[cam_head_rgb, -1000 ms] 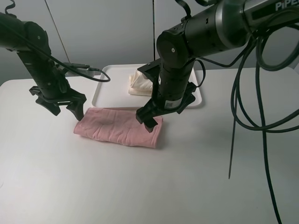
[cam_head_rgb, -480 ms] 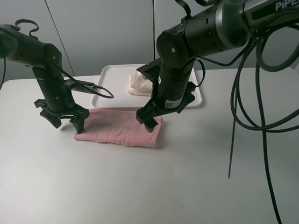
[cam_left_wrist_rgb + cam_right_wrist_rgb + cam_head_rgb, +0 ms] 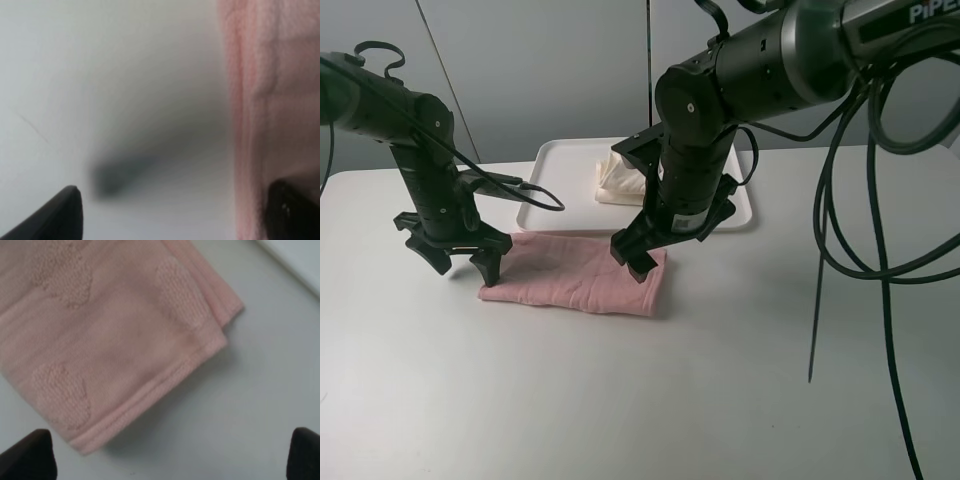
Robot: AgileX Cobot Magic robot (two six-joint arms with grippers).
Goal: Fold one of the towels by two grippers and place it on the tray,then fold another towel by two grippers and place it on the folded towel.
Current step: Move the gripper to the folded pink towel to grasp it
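Note:
A folded pink towel (image 3: 575,277) lies on the table in front of the white tray (image 3: 552,165). A folded cream towel (image 3: 620,176) lies on the tray. My left gripper (image 3: 463,265) is open and low at the pink towel's left end, one finger on the towel's edge and one on the bare table. In the left wrist view (image 3: 175,215) the pink towel (image 3: 272,100) fills one side. My right gripper (image 3: 632,262) is open just above the towel's right end. The right wrist view (image 3: 165,455) shows the pink towel's corner (image 3: 105,340) below it.
The white table (image 3: 620,400) extends in front of the towel. Black cables (image 3: 825,250) hang at the right. A corner of the tray (image 3: 300,260) shows in the right wrist view.
My left gripper has come down and forward to the pink towel's left end, then stayed there. The right gripper has hardly moved. The towel lies as before.

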